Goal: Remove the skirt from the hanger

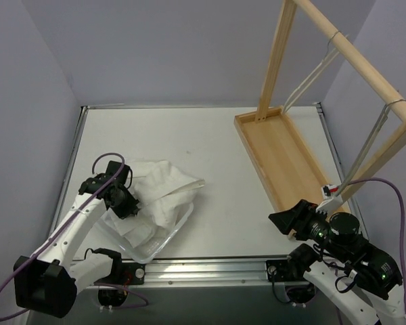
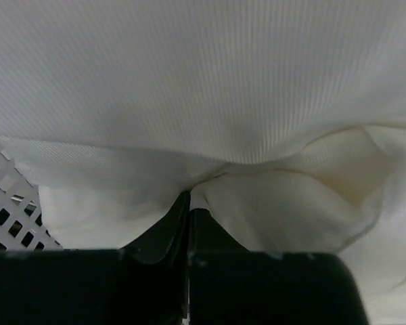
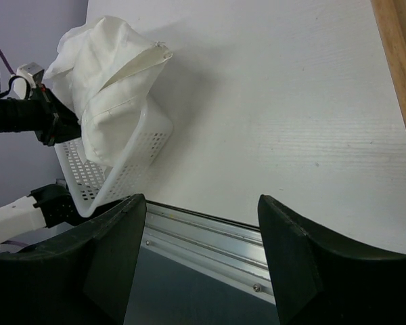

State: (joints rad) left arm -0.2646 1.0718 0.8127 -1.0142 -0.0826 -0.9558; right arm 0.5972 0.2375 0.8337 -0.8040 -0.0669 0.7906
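Note:
The white skirt (image 1: 164, 186) lies bunched over a white perforated basket (image 1: 149, 252) at the left of the table, off any hanger. My left gripper (image 1: 132, 203) sits at the skirt's left edge. In the left wrist view its jaws (image 2: 189, 203) are pressed together on a fold of the skirt (image 2: 203, 81). My right gripper (image 1: 284, 220) is open and empty at the front right, far from the skirt. The right wrist view shows the skirt (image 3: 115, 74) draped over the basket (image 3: 132, 156), with its own gripper (image 3: 199, 223) wide open. Two bare hangers (image 1: 311, 71) hang on the rack.
A wooden rack with a tray base (image 1: 281, 152) and a slanted top rail stands at the right. The second hanger (image 1: 372, 139) hangs near the right arm. The metal front rail (image 3: 243, 244) runs along the table's near edge. Grey walls enclose the table.

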